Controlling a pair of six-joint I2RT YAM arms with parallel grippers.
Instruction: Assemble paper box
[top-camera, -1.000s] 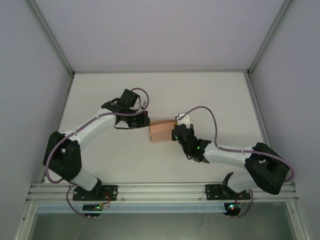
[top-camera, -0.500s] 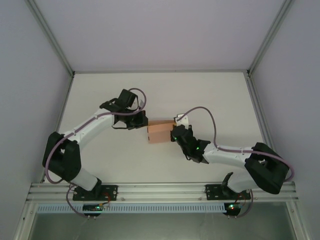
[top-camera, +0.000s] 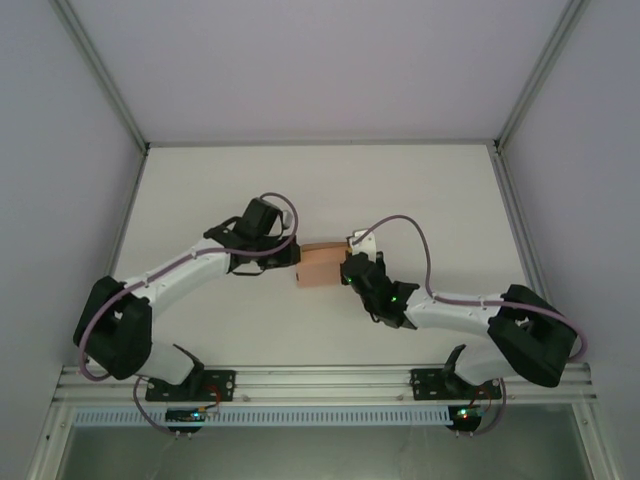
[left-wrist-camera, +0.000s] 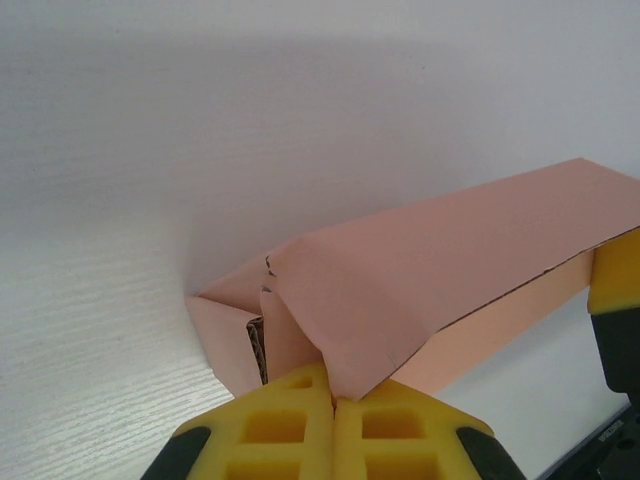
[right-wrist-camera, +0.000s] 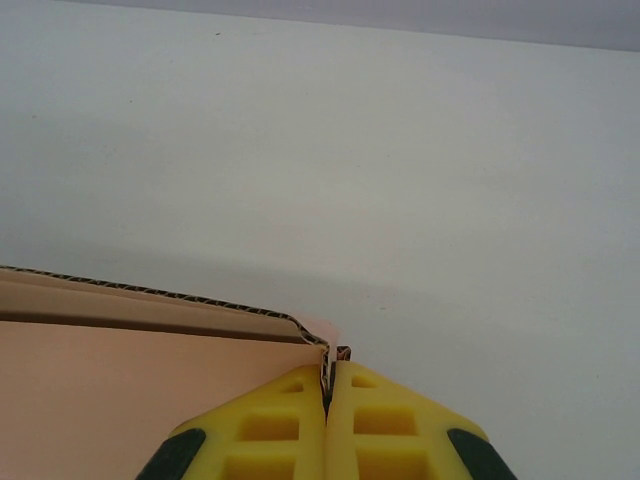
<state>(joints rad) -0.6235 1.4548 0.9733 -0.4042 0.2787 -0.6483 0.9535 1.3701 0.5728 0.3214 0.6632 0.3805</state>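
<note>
One paper box (top-camera: 322, 266), salmon-pink thin card, sits near the centre of the top view on the white table (top-camera: 220, 190), between the two arms. From above it reads as a small rectangular block, long side running left-right, top face darker than the near side. Left gripper (top-camera: 295, 260) is at the box's left end, right gripper (top-camera: 346, 268) at its right end, both touching it. Left wrist view: left gripper (left-wrist-camera: 333, 400) at bottom centre, yellow pads (left-wrist-camera: 275, 430) pressed together with a pointed pink flap of the box (left-wrist-camera: 430, 270) pinched between them. A long pink panel runs from there to the right edge of the frame, creased along its length. The end at lower left is loosely folded with a small gap showing the dark corrugated edge. A yellow pad of the other gripper touches the box at the far right edge. Right wrist view: right gripper (right-wrist-camera: 328, 385) at bottom centre, pads clamped on the box's corner edge. A flat pink panel (right-wrist-camera: 140, 400) fills the lower left, fluted card edge visible along its top.
</note>
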